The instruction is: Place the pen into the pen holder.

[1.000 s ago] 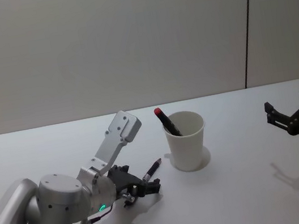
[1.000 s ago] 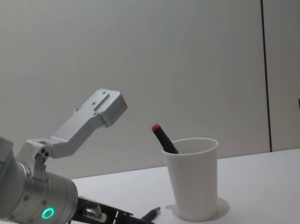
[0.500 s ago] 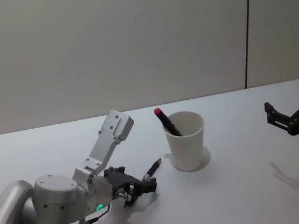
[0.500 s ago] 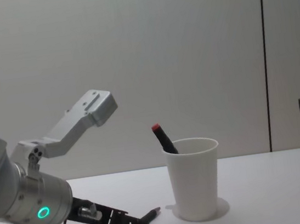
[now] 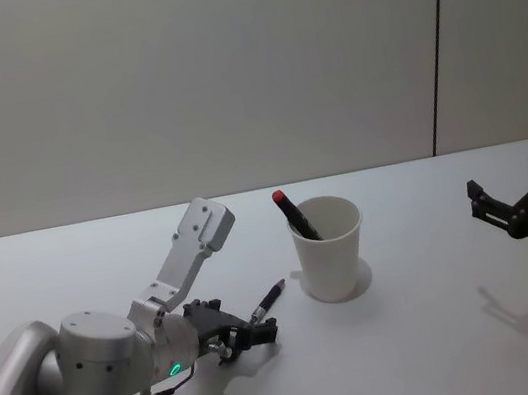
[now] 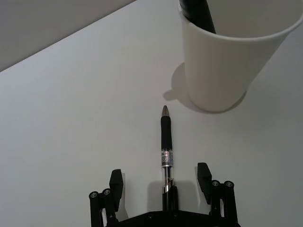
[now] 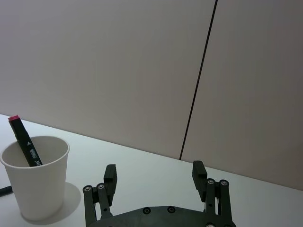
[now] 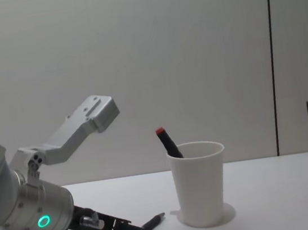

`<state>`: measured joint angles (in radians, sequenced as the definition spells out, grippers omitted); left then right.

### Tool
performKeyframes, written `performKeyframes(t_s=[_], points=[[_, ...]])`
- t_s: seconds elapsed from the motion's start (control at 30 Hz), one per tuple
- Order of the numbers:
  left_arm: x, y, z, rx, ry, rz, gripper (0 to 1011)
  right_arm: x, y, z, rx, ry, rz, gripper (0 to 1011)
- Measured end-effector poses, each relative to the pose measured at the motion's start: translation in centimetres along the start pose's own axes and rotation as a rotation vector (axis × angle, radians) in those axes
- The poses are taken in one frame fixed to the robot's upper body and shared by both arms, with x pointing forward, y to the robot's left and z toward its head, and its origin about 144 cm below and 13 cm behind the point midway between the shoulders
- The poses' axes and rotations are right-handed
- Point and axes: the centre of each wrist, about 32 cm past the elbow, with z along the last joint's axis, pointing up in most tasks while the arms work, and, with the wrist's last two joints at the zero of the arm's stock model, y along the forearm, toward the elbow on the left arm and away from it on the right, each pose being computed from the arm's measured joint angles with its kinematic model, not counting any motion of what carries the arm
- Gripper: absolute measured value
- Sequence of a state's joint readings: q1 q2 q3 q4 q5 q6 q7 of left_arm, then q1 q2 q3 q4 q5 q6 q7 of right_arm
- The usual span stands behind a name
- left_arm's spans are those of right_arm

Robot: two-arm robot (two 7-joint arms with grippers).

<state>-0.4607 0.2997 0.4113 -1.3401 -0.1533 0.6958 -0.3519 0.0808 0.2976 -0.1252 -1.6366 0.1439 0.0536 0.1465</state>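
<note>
White paper pen holder (image 5: 330,252) is standing just ahead of my left jaws, which are hanging spread astride the rear of the pen (image 6: 165,142) lying on the worktop (image 5: 419,334). Clamping this far back, I am risking it pivoting and slipping. My right jaws are idling spread, well apart.
</note>
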Motion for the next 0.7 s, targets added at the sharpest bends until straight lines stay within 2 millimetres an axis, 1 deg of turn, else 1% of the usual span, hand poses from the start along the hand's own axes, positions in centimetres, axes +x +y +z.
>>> performKeyframes(t_s=[0.7], points=[[-0.4,-0.19,-0.14,0.015,-0.003,-0.014,1004,0.0,0.0,0.0,0.0,0.0,0.0,1002]])
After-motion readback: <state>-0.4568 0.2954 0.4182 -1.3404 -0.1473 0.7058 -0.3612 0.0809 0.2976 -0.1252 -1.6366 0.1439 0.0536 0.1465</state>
